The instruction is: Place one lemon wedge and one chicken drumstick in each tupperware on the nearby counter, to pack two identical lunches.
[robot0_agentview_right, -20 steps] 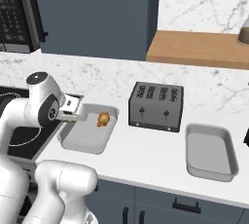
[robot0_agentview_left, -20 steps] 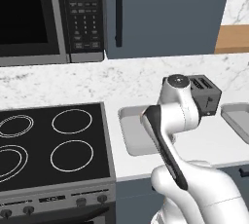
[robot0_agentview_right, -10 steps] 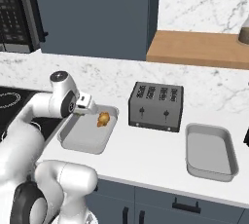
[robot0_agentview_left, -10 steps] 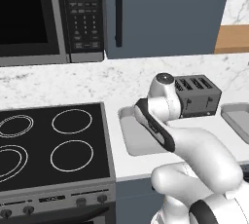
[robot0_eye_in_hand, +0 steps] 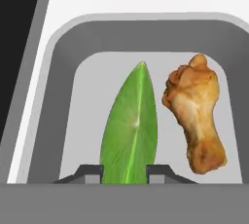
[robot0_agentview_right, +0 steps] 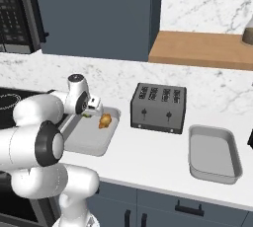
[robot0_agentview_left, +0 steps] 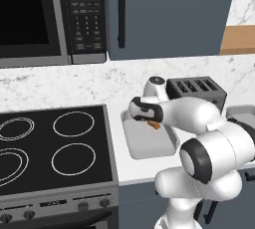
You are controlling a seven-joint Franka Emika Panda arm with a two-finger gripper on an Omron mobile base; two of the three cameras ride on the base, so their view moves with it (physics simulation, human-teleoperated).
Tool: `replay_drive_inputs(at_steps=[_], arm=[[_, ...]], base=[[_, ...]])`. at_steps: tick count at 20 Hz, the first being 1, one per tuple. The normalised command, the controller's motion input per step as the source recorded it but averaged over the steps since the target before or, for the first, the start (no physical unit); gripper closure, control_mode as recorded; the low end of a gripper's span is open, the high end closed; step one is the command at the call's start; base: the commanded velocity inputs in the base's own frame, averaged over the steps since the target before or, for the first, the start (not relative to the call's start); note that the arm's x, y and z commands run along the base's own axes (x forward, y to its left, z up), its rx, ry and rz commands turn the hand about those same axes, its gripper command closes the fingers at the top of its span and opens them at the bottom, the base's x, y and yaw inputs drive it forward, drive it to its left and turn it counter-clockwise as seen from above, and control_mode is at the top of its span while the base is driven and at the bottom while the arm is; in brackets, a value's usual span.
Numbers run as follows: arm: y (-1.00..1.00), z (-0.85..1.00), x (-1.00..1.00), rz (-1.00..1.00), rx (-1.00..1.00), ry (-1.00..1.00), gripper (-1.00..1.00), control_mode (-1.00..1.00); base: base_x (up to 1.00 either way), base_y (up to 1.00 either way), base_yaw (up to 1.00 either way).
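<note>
The gripper (robot0_eye_in_hand: 124,173) hangs low over the near tray, its jaws drawn narrow and pinching the base of the green pointed lemon wedge (robot0_eye_in_hand: 130,125), whose tip points away from the hand. Just beside the wedge, apart from it, the golden orange-brown chicken drumstick (robot0_eye_in_hand: 195,117) lies on the floor of this shallow light-grey rectangular tupperware tray (robot0_agentview_right: 79,144). Farther along the white marble worktop (robot0_agentview_right: 148,154) stands a dark four-slot toaster (robot0_agentview_right: 158,107), and beyond it the second, alike grey tray (robot0_agentview_right: 213,153).

Drumstick (robot0_eye_in_hand: 197,116) lies in the tray (robot0_eye_in_hand: 63,67); toaster (robot0_agentview_right: 158,107) flanks it.
</note>
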Motion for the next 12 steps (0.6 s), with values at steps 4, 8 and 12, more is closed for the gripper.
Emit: replay_drive_inputs(at_steps=[4,8,12], arm=[[0.23,-0.59,0.40,0.00,-0.02,0.00,1.00,-1.00],[0.09,-0.48,0.15,0.00,-0.01,-0.01,1.00,-1.00],[0.00,-0.30,0.00,0.00,0.00,-0.02,1.00,-1.00]], base=[[0.00,0.00,0.00],[0.00,0.00,0.00],[0.00,0.00,0.00]])
